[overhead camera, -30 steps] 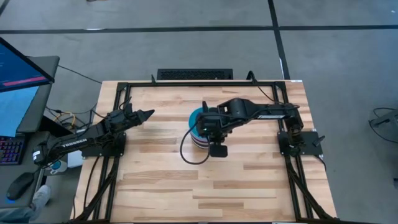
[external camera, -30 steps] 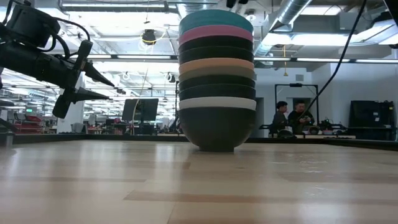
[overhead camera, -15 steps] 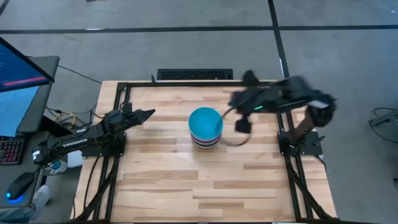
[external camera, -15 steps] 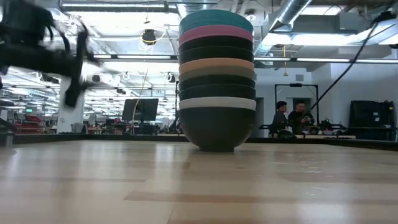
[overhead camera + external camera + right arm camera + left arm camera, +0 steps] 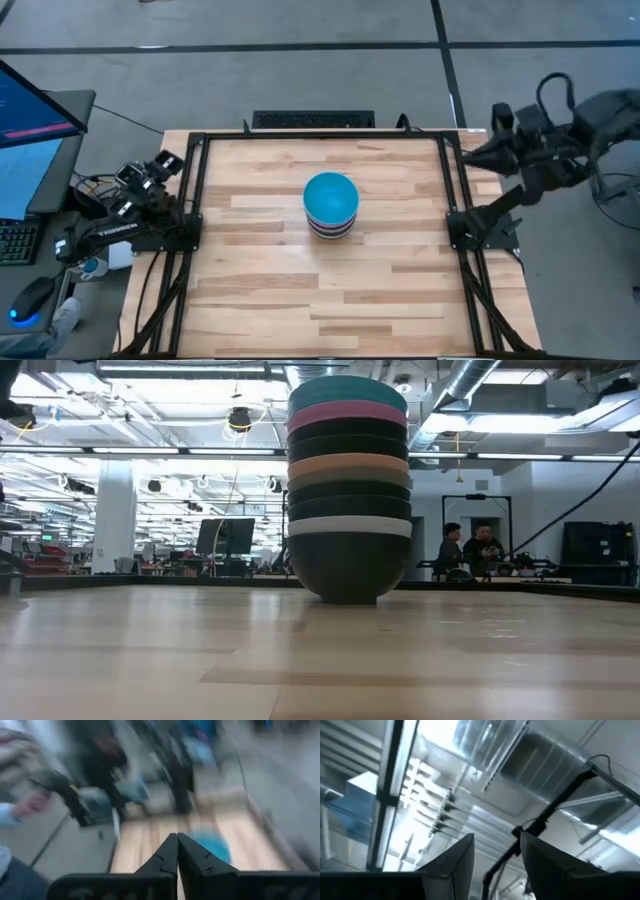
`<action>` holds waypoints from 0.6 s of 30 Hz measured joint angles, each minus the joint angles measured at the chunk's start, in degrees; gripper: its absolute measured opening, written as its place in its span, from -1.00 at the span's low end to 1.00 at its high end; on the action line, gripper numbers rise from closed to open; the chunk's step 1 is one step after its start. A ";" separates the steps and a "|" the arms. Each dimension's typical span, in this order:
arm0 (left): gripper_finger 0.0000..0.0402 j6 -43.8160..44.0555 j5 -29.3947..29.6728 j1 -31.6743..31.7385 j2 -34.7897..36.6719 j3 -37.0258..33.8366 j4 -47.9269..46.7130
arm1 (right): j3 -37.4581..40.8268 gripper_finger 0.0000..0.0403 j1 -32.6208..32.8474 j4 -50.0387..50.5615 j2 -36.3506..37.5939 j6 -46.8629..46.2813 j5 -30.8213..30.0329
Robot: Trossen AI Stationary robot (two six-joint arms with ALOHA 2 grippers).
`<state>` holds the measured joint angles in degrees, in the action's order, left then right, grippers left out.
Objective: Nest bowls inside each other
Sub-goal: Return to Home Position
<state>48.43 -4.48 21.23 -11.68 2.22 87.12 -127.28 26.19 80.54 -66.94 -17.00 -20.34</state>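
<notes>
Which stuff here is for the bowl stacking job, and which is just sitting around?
For the job: the stack of bowls, blue bowl on top; left gripper, open, at the left edge of the table; right gripper, shut, by its right edge.
Just lying about: monitor, keyboard, mouse beside the table; two people far behind.

One stack of bowls (image 5: 348,480) on the tabletop (image 5: 260,290): one blue bowl (image 5: 347,392), one pink bowl (image 5: 347,414), one orange bowl (image 5: 348,463), one white bowl (image 5: 348,527), and six darker bowls (image 5: 348,445) (as far as their rims separate). Two arms: left arm (image 5: 120,228), right arm (image 5: 545,150). Two people (image 5: 470,550), far right.
</notes>
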 joint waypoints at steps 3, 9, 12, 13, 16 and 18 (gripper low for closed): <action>-0.24 0.09 -4.32 0.02 1.35 0.13 -4.11 | 9.33 -0.83 5.58 -21.59 4.98 21.57 5.36; -0.24 0.76 -5.74 0.00 1.26 0.10 -6.53 | 31.48 -0.84 10.65 -38.05 20.45 37.07 16.19; -0.24 0.78 -5.74 0.02 1.23 0.10 -6.99 | 46.99 -0.84 11.39 -49.17 28.44 38.43 16.69; -0.24 0.78 -5.72 0.00 1.24 0.10 -7.04 | 52.79 -0.84 11.51 -53.67 31.07 38.93 16.74; -0.24 0.58 -5.59 0.00 1.22 0.10 -7.68 | 69.72 -0.84 11.42 -67.44 40.26 37.80 17.62; -0.24 -0.02 -5.56 0.00 1.22 0.10 -8.40 | 78.98 -0.84 11.05 -75.11 46.67 35.64 17.10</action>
<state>48.41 -10.04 21.23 -10.46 2.33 78.72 -48.29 37.24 5.44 -20.27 18.64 -3.25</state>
